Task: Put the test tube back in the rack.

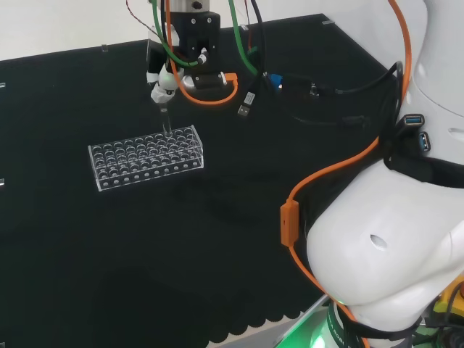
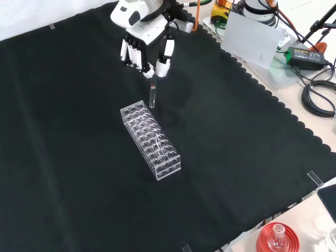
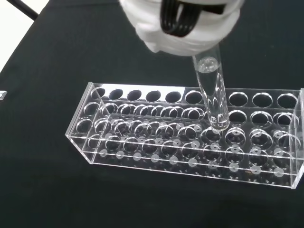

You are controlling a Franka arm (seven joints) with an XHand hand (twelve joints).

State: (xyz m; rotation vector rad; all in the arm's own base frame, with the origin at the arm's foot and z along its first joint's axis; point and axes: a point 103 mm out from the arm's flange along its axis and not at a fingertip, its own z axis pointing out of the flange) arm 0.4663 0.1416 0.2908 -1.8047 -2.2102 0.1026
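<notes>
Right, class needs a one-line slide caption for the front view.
Black and white robot hand holds a clear glass test tube upright above the far end of a clear plastic rack on black cloth.

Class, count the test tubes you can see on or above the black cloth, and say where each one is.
1. The test tube hangs upright from the hand, its lower end just over the rack near one end. The rack's holes look empty.

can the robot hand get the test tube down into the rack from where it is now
Probably yes: the robot hand holds the test tube upright just above the rack, whose holes look free, and nothing stands between them.
</notes>
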